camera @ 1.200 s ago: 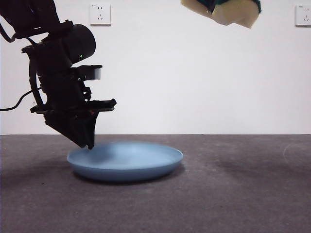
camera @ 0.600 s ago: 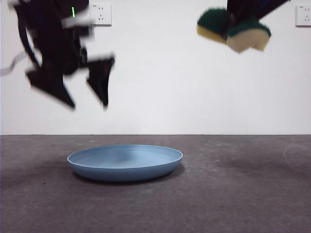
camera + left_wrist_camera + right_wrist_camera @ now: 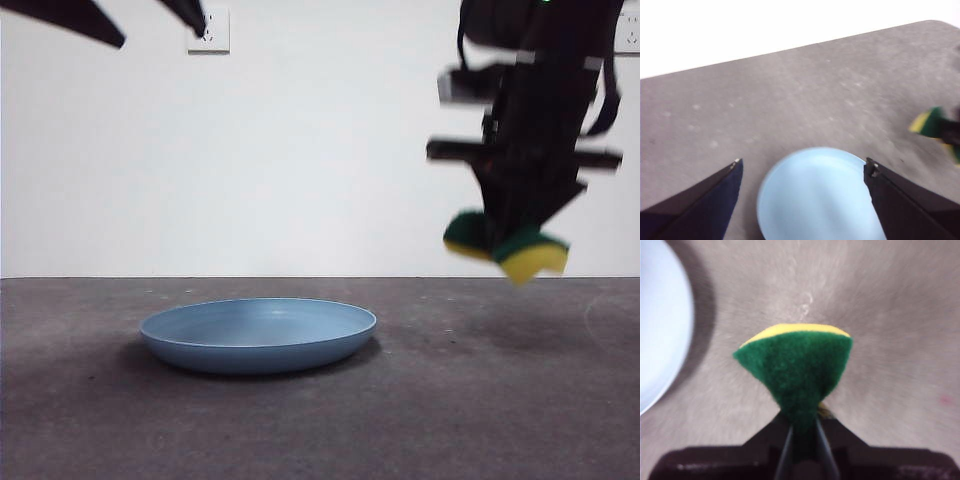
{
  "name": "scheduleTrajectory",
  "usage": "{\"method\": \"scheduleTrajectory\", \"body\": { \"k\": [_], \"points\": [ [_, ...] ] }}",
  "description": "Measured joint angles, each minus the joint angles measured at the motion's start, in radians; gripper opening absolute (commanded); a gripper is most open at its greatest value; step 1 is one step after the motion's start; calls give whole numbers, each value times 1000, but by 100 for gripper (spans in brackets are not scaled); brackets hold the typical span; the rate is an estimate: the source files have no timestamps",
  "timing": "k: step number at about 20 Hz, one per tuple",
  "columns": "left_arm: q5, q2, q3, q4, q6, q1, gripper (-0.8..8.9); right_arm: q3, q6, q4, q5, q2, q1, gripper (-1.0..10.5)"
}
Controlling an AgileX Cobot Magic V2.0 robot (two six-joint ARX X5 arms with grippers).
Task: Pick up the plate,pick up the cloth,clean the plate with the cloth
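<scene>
The light-blue plate (image 3: 258,334) lies flat on the grey table, left of centre in the front view. It also shows in the left wrist view (image 3: 820,195) and at the edge of the right wrist view (image 3: 660,325). My left gripper (image 3: 150,18) is open and empty, high above the plate at the top left corner. My right gripper (image 3: 510,240) is shut on the cloth (image 3: 508,250), a yellow sponge with a green layer, held above the table right of the plate. The cloth shows pinched and folded in the right wrist view (image 3: 797,365).
A white wall with sockets (image 3: 207,30) stands behind the table. The grey table top (image 3: 480,400) stretches to the right of the plate, under the cloth.
My left gripper let go of the plate's rim and rose to the top left corner. My right gripper came down with the cloth, from the top edge to just above the table.
</scene>
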Motion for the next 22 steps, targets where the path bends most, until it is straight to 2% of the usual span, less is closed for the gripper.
{"method": "scheduleTrajectory", "body": {
  "k": [5,9,10,13,14,22],
  "points": [
    [-2,-54,-59,3,-19,-32,405,0,0,50,-17,178,-27,-17],
    [-3,-54,-58,0,-25,-42,405,12,0,63,-17,223,-27,-16],
    [-3,-54,-58,-8,-25,-42,405,14,0,60,-17,225,-27,33],
    [-3,-54,-59,-29,-25,-42,405,14,0,65,-18,226,-27,425],
    [-3,-54,-59,-31,-25,-42,405,14,0,69,-19,226,-27,503],
    [-3,-54,-58,-38,-25,-42,405,14,-8,78,-23,218,-21,510]
  ]
}}
